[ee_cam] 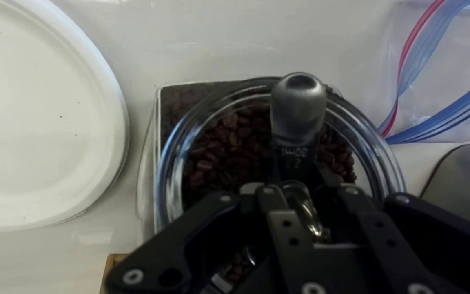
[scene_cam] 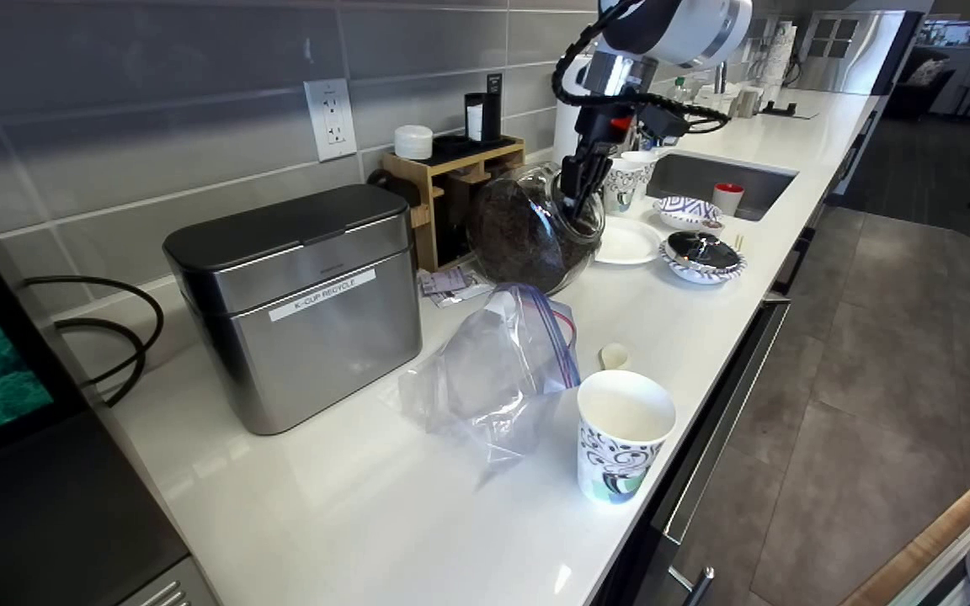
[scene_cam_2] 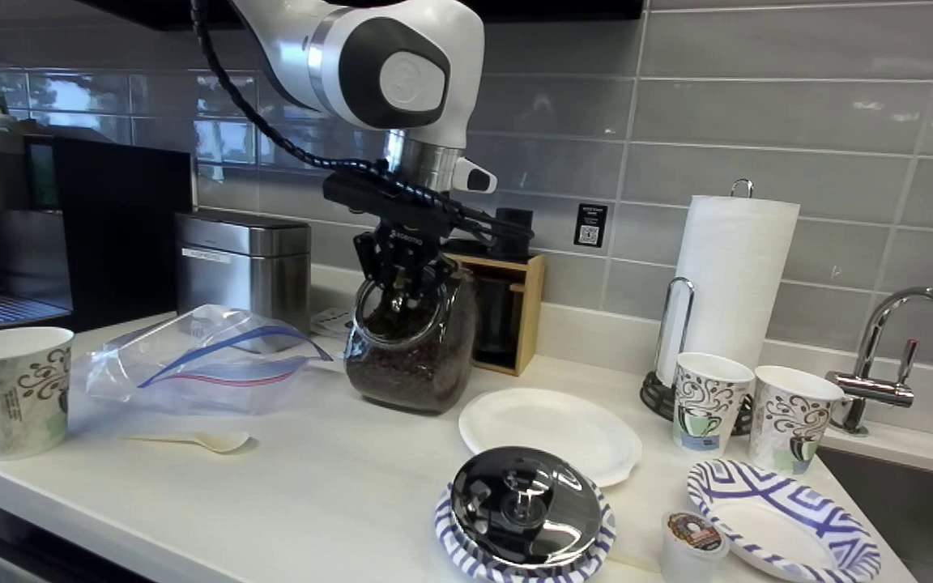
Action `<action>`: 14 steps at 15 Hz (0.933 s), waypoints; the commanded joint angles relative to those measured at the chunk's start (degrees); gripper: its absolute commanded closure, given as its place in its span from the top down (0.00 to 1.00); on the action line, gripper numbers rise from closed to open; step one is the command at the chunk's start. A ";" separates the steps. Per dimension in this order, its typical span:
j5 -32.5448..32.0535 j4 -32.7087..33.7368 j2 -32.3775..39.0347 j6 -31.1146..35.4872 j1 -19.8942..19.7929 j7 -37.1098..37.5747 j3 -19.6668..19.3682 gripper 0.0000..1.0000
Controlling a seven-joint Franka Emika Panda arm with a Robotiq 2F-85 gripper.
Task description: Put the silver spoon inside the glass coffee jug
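White swirl-printed paper cup point(scene_cam: 624, 442) stands at the front edge of a glossy white countertop point(scene_cam: 350, 518) that stretches on to a chrome-lidded, blue-striped paper bowl point(scene_cam_2: 452, 534) near that edge. Toward the back edge, a silver metal spoon point(ee_cam: 299, 112) crosses the rim of a clear glass jug point(scene_cam_2: 434, 376) of coffee beans point(ee_cam: 229, 149), rounded end facing front. Over it, a black two-fingered gripper point(ee_cam: 305, 191) has its jaws narrowly apart; they hold the spoon. A clear plastic bag point(scene_cam_2: 207, 356) and round white plate point(scene_cam_2: 551, 429) flank the jug. Grey tiles point(scene_cam_2: 774, 113) rise behind; grey-brown flooring point(scene_cam: 881, 421) lies below.
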 commanded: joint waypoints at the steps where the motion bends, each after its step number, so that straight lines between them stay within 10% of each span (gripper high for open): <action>1: 1.90 -0.93 0.30 3.51 0.26 2.25 0.31 0.06; 14: 0.03 -2.27 0.34 7.97 0.63 4.67 0.28 0.06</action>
